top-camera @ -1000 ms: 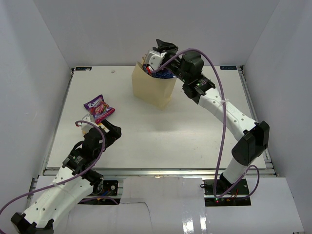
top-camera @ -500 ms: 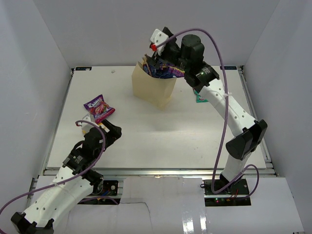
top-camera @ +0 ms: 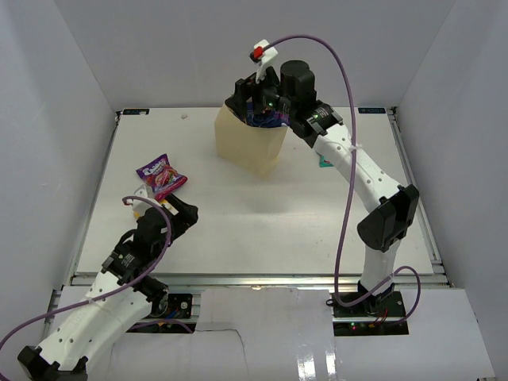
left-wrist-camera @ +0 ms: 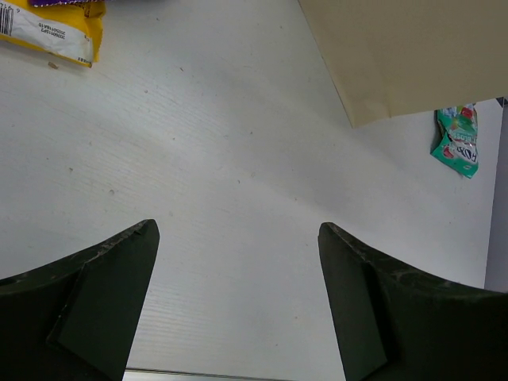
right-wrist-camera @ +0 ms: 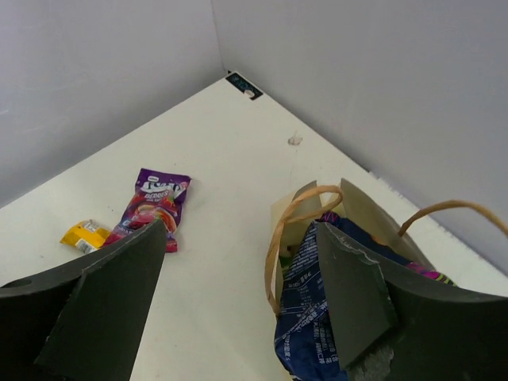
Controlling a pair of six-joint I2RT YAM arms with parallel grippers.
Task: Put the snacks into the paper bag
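The tan paper bag [top-camera: 248, 149] stands upright at the back middle of the table. A large dark blue snack bag [right-wrist-camera: 316, 317] sticks out of its mouth between the loop handles [right-wrist-camera: 295, 216]. My right gripper [top-camera: 249, 100] hovers above the bag's mouth, open and empty [right-wrist-camera: 238, 230]. A magenta snack bag [top-camera: 161, 176] lies flat at the left, and also shows in the right wrist view [right-wrist-camera: 151, 205]. A small yellow packet [right-wrist-camera: 83, 235] lies beside it. A teal-white packet [top-camera: 324, 161] lies to the right of the paper bag. My left gripper [top-camera: 176, 211] is open and empty, low over the table [left-wrist-camera: 238, 238].
White walls enclose the table on three sides. In the left wrist view the paper bag's side [left-wrist-camera: 397, 55] fills the top right, the teal-white packet [left-wrist-camera: 456, 143] lies past it, and the yellow packet [left-wrist-camera: 48, 28] is at the top left.
My right gripper has moved down toward the paper bag's mouth. The blue bag stays in the paper bag. The left arm has not moved.
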